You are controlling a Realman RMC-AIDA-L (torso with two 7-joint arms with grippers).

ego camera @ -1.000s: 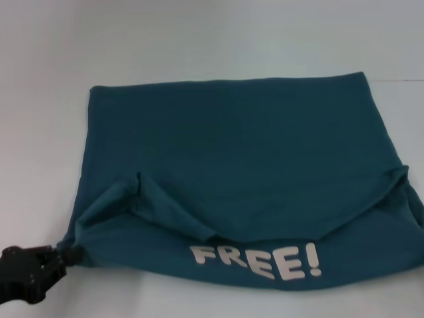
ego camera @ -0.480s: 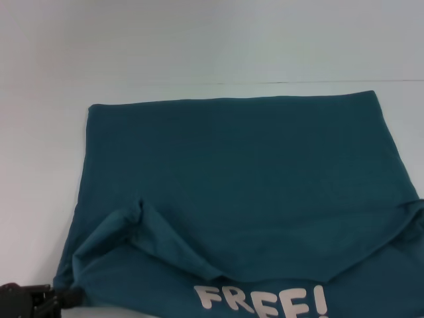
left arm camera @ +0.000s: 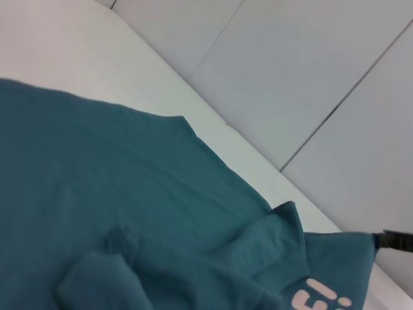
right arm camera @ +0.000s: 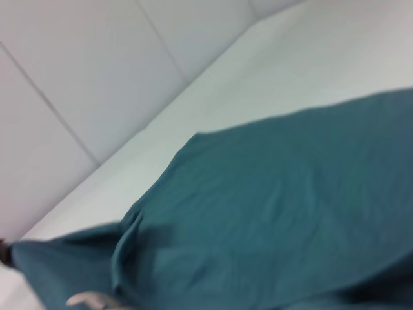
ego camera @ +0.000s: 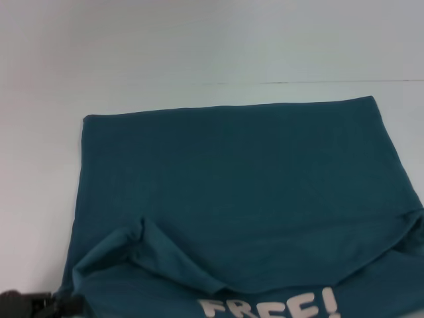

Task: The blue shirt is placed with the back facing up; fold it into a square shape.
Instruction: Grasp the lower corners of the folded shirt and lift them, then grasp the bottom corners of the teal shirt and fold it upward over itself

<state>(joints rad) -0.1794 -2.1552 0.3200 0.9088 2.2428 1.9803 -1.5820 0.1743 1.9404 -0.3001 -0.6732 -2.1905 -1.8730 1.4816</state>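
Left gripper (ego camera: 56, 305) fingers pinch the blue shirt (ego camera: 245, 192) near-left corner on the worktop (ego camera: 199, 46), holding the hem taut for folding; right gripper at the near-right corner.

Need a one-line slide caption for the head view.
Left gripper pinches the blue shirt at its near-left corner, FREE! print partly showing.

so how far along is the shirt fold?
Partway. Done: the blue shirt lies doubled, its plain back layer over the "FREE!" print along the near edge. In hand: the left hand pinches the near left corner; the right hand holds the near right corner. Left: a bunched sleeve to flatten, and the wide rectangle still needs squaring.
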